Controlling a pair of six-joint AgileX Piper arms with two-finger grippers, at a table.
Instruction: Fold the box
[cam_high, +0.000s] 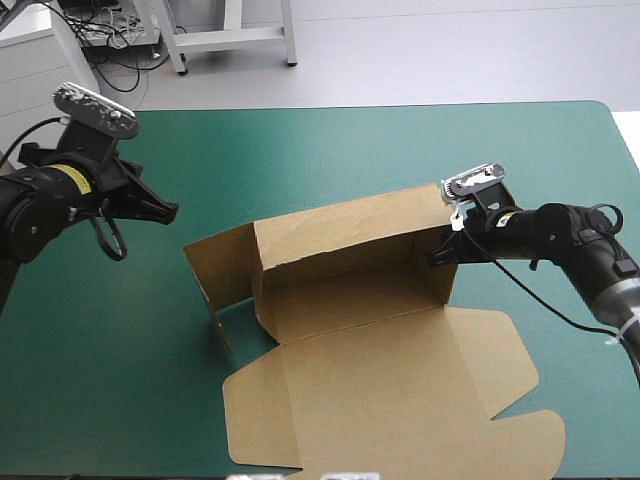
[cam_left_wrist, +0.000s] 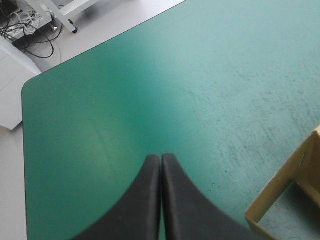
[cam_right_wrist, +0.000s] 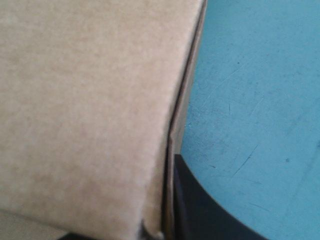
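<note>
Box (cam_high: 350, 300) partly raised, right tool (cam_high: 438, 257) apparently clamped on its right wall, left tool (cam_left_wrist: 161, 156) together, well away

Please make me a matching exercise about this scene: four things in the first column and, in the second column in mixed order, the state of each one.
Column one:
1. left gripper
2. right gripper
3. back wall of the box
4. lid of the box

Column two:
a. lies flat on the teal-green cover, toward the near edge
b. fingers shut on nothing, apart from the board
c. stands upright
d. fingers shut on the board at the right end of the raised wall

Pairs: 1-b; 2-d; 3-c; 4-a
</note>
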